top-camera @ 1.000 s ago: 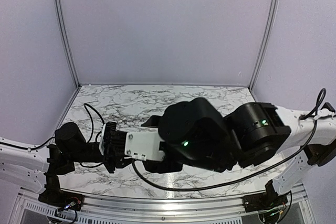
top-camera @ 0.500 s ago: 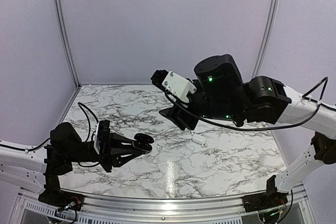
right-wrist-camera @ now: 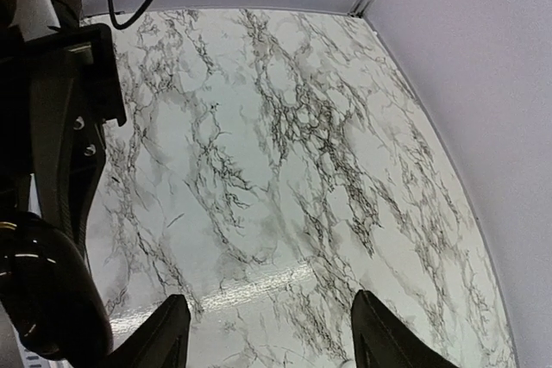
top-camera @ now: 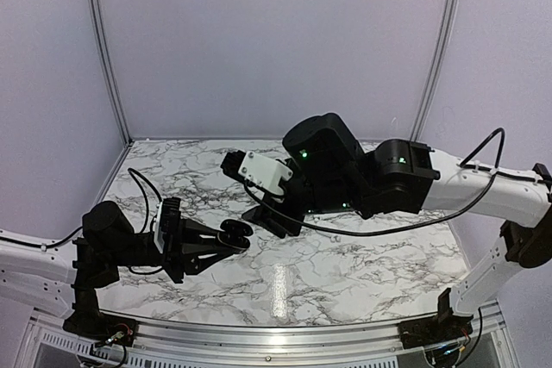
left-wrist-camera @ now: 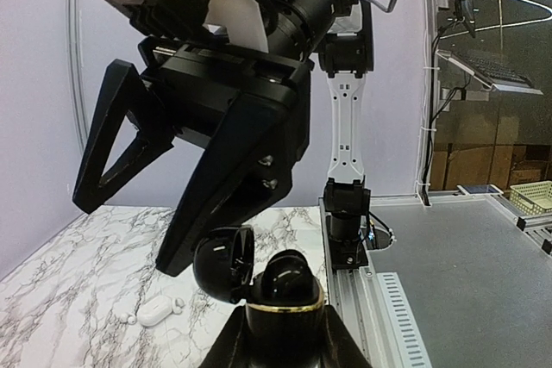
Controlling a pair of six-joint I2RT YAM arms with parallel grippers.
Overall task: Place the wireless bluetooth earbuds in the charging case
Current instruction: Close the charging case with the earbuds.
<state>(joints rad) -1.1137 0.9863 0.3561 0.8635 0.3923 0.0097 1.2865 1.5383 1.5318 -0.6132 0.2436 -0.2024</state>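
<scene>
The charging case (left-wrist-camera: 285, 289), a glossy black round shell with a gold rim, is clamped between the fingers of the left gripper (left-wrist-camera: 280, 327) and is held out over the left part of the marble table (top-camera: 345, 273). Its lid (left-wrist-camera: 222, 265) is hinged open and tilted to one side. A shiny black dome is seen inside the gold-rimmed opening, but it cannot be told whether this is one of the earbuds; no earbud can be made out with certainty anywhere else. The right gripper (top-camera: 269, 220) is reached across from the right and is placed just beside and slightly above the case, with one fingertip (left-wrist-camera: 177, 260) close to the open lid. Its jaws are spread apart, and nothing is seen between them in the right wrist view. A small white rounded object (left-wrist-camera: 155, 309) is lying on the marble beyond the case, apart from both grippers. The white camera housing (top-camera: 266, 174) on the right wrist is turned toward the back wall.
</scene>
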